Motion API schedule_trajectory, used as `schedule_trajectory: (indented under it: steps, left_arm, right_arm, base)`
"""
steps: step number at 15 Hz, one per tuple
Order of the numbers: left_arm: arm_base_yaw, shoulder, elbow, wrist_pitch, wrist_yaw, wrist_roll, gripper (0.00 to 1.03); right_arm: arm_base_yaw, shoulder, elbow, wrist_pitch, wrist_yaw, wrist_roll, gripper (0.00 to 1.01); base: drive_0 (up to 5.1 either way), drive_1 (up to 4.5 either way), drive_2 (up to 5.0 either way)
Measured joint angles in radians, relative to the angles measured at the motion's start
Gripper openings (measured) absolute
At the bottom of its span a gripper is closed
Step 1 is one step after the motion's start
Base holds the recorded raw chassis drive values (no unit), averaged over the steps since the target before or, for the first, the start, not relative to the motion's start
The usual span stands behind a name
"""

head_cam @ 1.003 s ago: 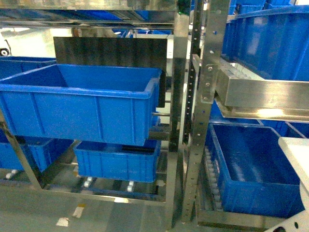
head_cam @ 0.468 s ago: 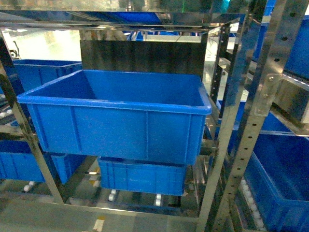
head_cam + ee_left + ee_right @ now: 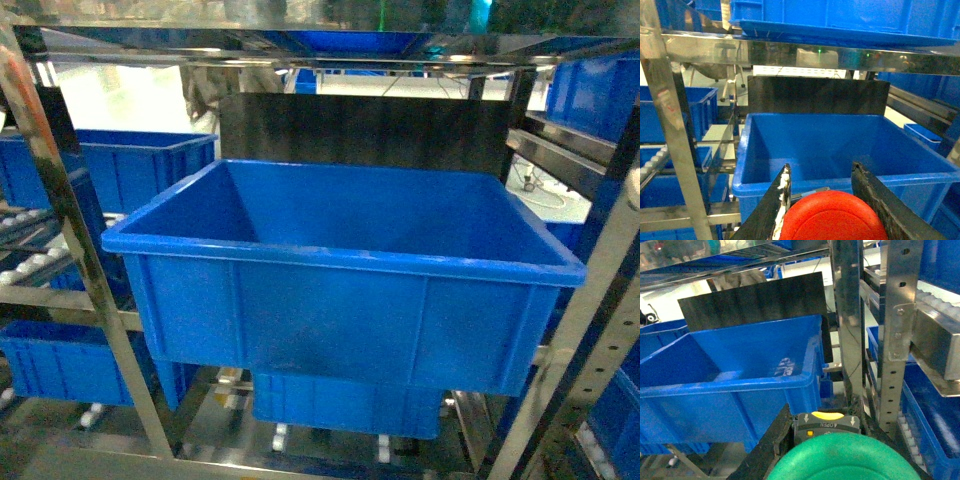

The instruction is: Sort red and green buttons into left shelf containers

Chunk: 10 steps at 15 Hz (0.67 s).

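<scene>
The big blue bin (image 3: 340,300) is sitting on the metal shelf rack (image 3: 75,250), in front of a dark panel (image 3: 365,135). To the left of the bin, another blue bin (image 3: 140,170) is standing further back. In the left wrist view, the left gripper (image 3: 832,220) is grasping the red button (image 3: 832,222) between its two fingers (image 3: 875,200), just before the bin's front rim. In the right wrist view, the right gripper (image 3: 840,455) is clenching the green button (image 3: 842,460), to the right of the bin's front corner.
</scene>
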Motion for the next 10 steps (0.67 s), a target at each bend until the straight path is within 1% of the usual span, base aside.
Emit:
schedule_trajectory:
  steps: [5, 7, 10]
  left_arm:
    - [0.001, 0.0, 0.0, 0.002, -0.002, 0.0, 0.31]
    - [0.0, 0.001, 0.0, 0.0, 0.0, 0.0, 0.31]
    - [0.006, 0.003, 0.0, 0.0, -0.006, 0.0, 0.31]
  right_arm:
    - [0.0, 0.002, 0.001, -0.005, 0.0, 0.0, 0.28]
    - [0.0, 0.002, 0.001, -0.001, 0.0, 0.0, 0.28]
    - [0.001, 0.002, 0.001, 0.0, -0.003, 0.0, 0.28]
  base:
    - [-3.4, 4.81, -1.7]
    - [0.0, 3.76, -3.8]
    - [0.0, 0.0, 0.0]
